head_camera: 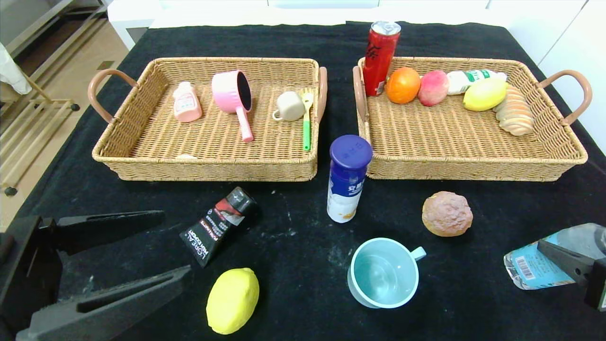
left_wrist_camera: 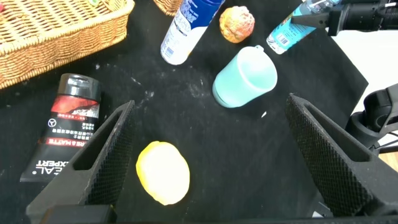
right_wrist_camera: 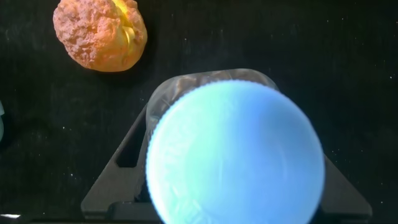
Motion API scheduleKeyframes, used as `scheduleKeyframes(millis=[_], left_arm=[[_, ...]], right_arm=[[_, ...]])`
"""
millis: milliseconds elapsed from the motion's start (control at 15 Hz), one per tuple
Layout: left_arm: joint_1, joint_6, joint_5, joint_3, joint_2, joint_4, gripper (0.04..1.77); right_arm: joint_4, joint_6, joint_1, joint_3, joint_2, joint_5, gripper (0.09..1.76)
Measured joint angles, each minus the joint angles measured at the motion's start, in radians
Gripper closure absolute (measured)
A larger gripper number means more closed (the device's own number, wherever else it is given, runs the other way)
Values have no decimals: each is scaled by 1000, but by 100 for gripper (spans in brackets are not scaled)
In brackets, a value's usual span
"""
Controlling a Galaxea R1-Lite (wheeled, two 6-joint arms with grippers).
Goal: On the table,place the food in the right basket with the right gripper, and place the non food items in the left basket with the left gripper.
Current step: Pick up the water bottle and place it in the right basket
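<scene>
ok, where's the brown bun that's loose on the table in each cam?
Head view: brown bun on the black cloth, in front of the right basket, right of the teal cup.
Left wrist view: bun at the far edge, beyond the teal cup.
Right wrist view: bun in a corner, clear of the held bottle's blue cap.
Shared landmark: the blue-capped bottle in the right gripper.

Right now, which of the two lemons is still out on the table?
The lemon on the black cloth at the near left, just ahead of the open left gripper. The other lemon already lies in the right basket.
</scene>
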Motion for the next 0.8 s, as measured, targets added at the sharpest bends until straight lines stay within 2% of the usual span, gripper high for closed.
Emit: scheduleKeyframes(millis=[467, 667, 800], left_arm=[[0, 19, -1, 10, -7, -17, 9], [-1, 26, -3, 47, -16, -140, 9], [-1, 36, -3, 74, -18, -176, 9]], right_arm=[[19, -26, 9, -25, -37, 6, 77], [109, -37, 16, -100, -75, 8, 77], [165, -42, 28, -175, -90, 11, 77]])
